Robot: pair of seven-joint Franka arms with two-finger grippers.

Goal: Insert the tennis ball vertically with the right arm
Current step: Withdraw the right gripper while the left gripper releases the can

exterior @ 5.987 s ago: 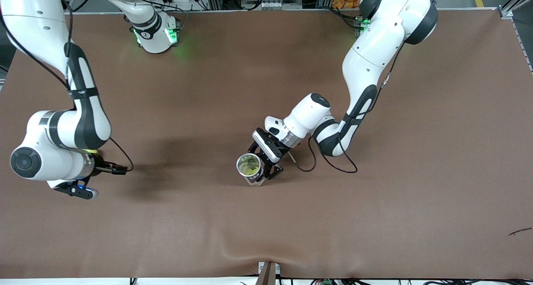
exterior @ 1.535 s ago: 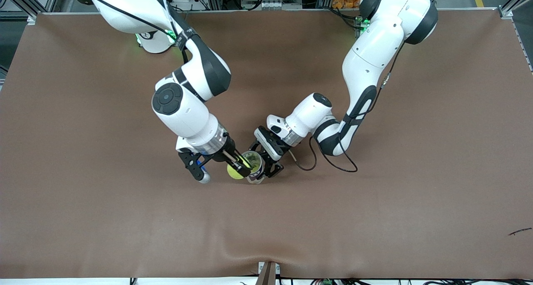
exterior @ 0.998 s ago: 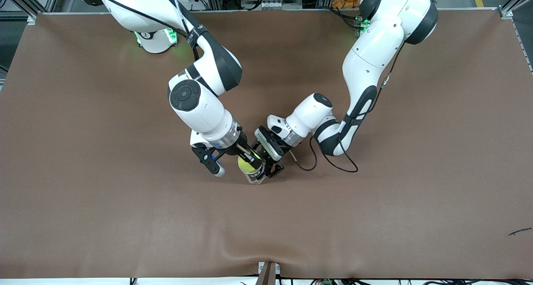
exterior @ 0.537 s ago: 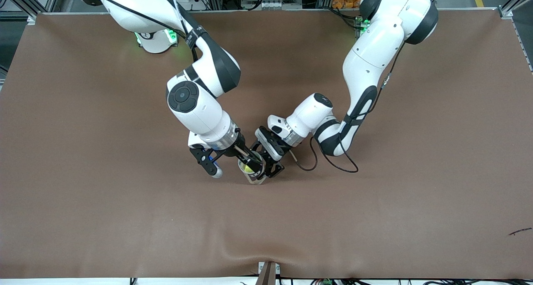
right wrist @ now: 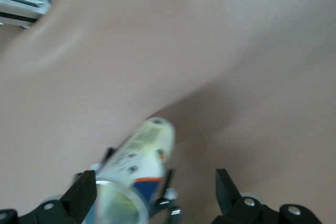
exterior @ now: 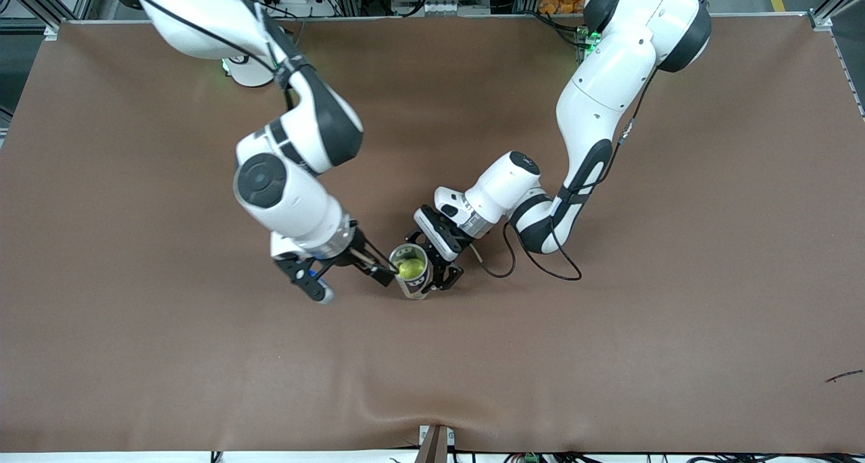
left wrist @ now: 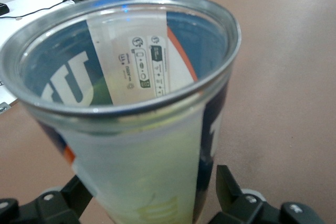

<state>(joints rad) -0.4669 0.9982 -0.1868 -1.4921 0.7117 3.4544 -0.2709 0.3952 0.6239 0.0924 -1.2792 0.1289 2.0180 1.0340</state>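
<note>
The tube (exterior: 413,280) stands upright near the middle of the table (exterior: 608,355), and the tennis ball (exterior: 409,270) now sits inside its open mouth; half a second ago it was only partly in. The right gripper (exterior: 351,274) has let go and drawn back from the tube toward the right arm's end of the table, its jaws spread apart and empty. The left gripper (exterior: 432,267) stays at the tube, one finger on each side of it; its jaws have just widened around it.
</note>
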